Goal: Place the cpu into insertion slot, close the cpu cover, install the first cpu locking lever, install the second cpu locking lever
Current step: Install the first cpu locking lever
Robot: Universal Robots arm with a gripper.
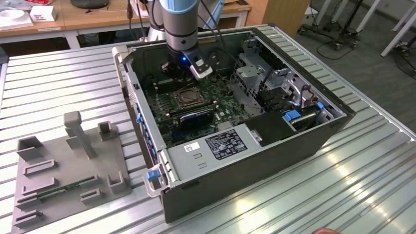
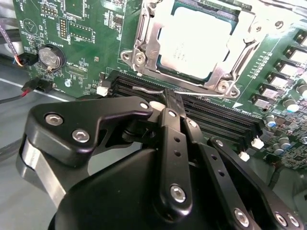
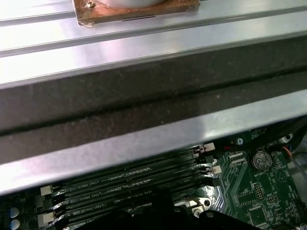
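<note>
- A ribbed metal desk (image 1: 58, 78) runs across the exterior view, its long ridges slanting from that view's lower left to upper right.
- Overhead light glares in pale patches on the ridges at the near edge (image 1: 260, 204); the first wrist view shows the same ridges (image 3: 144, 43) with a bright sheen.
- Behind it stands a wooden desk (image 1: 97, 19) with a white box (image 1: 42, 13) on it.
- A wooden panel (image 1: 283, 14) stands upright beside it.
- The floor (image 1: 364, 53) is plain grey.
- Castered stand bases (image 1: 325, 34) and white legs (image 1: 403, 29) rest on that floor.

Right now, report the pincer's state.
Pincer: closed, nothing seen held, tip at the wire lever beside the covered chip.
</note>
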